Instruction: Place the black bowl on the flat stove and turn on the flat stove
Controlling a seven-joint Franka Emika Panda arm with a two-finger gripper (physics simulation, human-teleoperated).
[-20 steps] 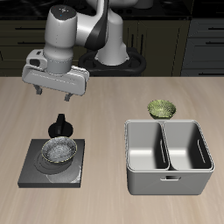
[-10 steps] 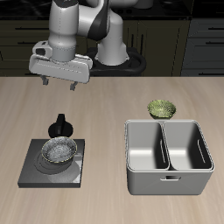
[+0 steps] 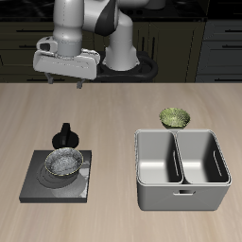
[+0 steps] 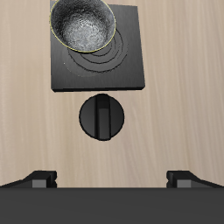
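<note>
A wooden counter (image 3: pixel 113 113) holds a flat stove (image 3: pixel 43 184) near its front edge, with the black bowl (image 3: pixel 64 164) resting on its ringed burner. The stove's round knob (image 4: pixel 103 117) sits just behind the plate. The gripper (image 3: pixel 61 83) hangs high above, farther back, fingers (image 4: pixel 40 179) spread wide and empty. A green bowl (image 3: pixel 175 117) lies behind a grey two-compartment bin (image 3: pixel 181 168).

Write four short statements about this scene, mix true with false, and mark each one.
1. The black bowl sits on the flat stove. True.
2. The gripper grips the stove's knob. False: it hangs open, well above the table, touching nothing.
3. The olive-green bowl lies inside the metal bin. False: it stands on the table behind the bin.
4. Both bin compartments are empty. True.
</note>
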